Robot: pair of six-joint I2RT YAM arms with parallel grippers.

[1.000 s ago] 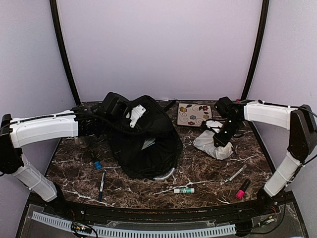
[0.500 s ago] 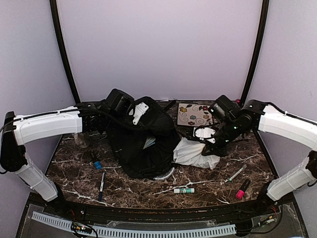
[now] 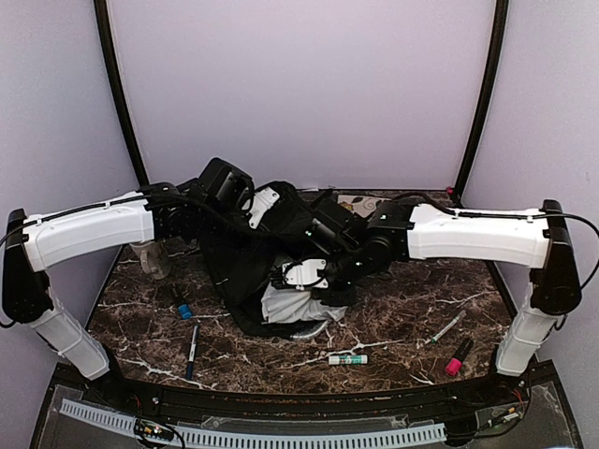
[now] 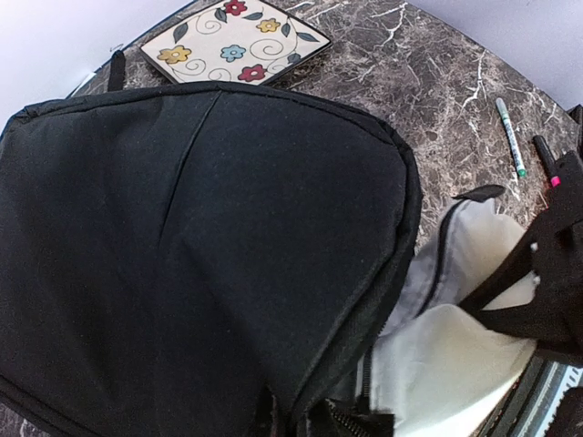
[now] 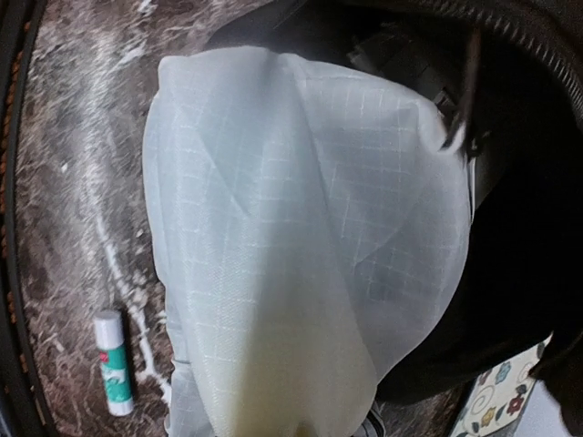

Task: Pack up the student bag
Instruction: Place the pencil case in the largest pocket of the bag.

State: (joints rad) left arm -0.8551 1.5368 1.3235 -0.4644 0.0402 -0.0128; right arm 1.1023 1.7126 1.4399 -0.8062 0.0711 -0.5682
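**Overhead and wrist views.** The bag (image 3: 239,271) is lying on the table (image 3: 402,313), left of centre, with its mouth facing the near edge. I am pinching its upper edge with the left gripper (image 3: 255,208), jaws pressed together, and holding the flap up. With the right gripper (image 3: 301,281), jaws nipped on a white pouch (image 3: 292,305), I am pushing that pouch into the mouth. It is sitting partly inside and partly out.

Packing is, I judge, at an early stage. A glue stick (image 3: 348,359), a marker (image 3: 192,348), a pen (image 3: 447,327), a pink highlighter (image 3: 459,357) and a floral pad (image 4: 232,36) are lying outside the bag.

The glue stick is carrying a green label, too small to read. I am finding no other writing.
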